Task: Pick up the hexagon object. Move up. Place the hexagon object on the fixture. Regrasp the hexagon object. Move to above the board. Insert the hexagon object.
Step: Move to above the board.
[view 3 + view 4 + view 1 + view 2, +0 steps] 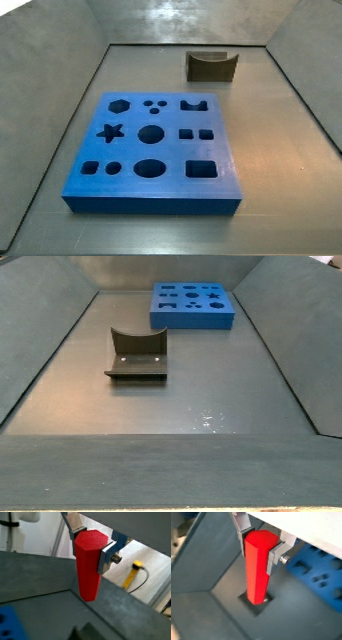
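Gripper clamps hexagon object tilted by top end, fingers pressing both sides.

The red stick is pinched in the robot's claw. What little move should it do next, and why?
Probably lower it toward the fixture. The gripper, seen only in the wrist views, is shut on the hexagon object, which hangs tilted. In both side views the fixture's notch is empty and no gripper shows, so the gripper seems to be high above the floor.
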Motion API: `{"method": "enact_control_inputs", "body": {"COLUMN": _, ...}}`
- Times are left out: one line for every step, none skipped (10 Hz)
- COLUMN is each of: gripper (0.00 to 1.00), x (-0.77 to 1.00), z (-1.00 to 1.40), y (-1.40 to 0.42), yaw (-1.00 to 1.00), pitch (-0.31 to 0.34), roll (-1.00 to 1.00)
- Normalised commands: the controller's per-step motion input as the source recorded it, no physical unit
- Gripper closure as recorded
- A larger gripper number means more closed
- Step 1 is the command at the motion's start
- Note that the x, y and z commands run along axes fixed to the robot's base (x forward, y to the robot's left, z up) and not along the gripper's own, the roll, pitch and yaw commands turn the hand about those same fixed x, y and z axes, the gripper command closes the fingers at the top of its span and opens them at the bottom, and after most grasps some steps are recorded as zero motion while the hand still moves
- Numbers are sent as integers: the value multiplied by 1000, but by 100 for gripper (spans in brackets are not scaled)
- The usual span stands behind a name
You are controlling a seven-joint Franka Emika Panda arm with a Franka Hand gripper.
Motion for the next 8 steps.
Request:
{"method": "enact_control_inputs", "body": {"gripper": 100, "x": -1000, "z": -54, "y": -846, "yaw": -71, "pitch": -113, "roll": -1000}}
{"method": "enact_control_inputs", "body": {"gripper": 100, "x": -1000, "z": -35, "y": -765, "yaw": -68, "pitch": -138, "roll": -1000}}
{"method": "enact_control_inputs", "body": {"gripper": 100, "x": -972, "z": -42, "y": -691, "yaw": -69, "pitch": -147, "roll": -1000}}
{"method": "enact_control_inputs", "body": {"gripper": 100, "x": -547, "z": -10, "y": -265, "yaw": -75, "pitch": -179, "roll": -1000}}
{"method": "enact_control_inputs", "body": {"gripper": 100, "x": -399, "z": -4, "y": -134, "yaw": -76, "pitch": -187, "roll": -1000}}
{"method": "enact_control_inputs", "body": {"gripper": 100, "x": -236, "z": -10, "y": -13, "yaw": -76, "pitch": -192, "roll": -1000}}
{"method": "enact_control_inputs", "body": {"gripper": 100, "x": -197, "z": -3, "y": -3, "yaw": -83, "pitch": -203, "roll": -1000}}
{"method": "enact_control_inputs", "body": {"gripper": 100, "x": -139, "z": -1, "y": 35, "yaw": -60, "pitch": -192, "roll": -798}}
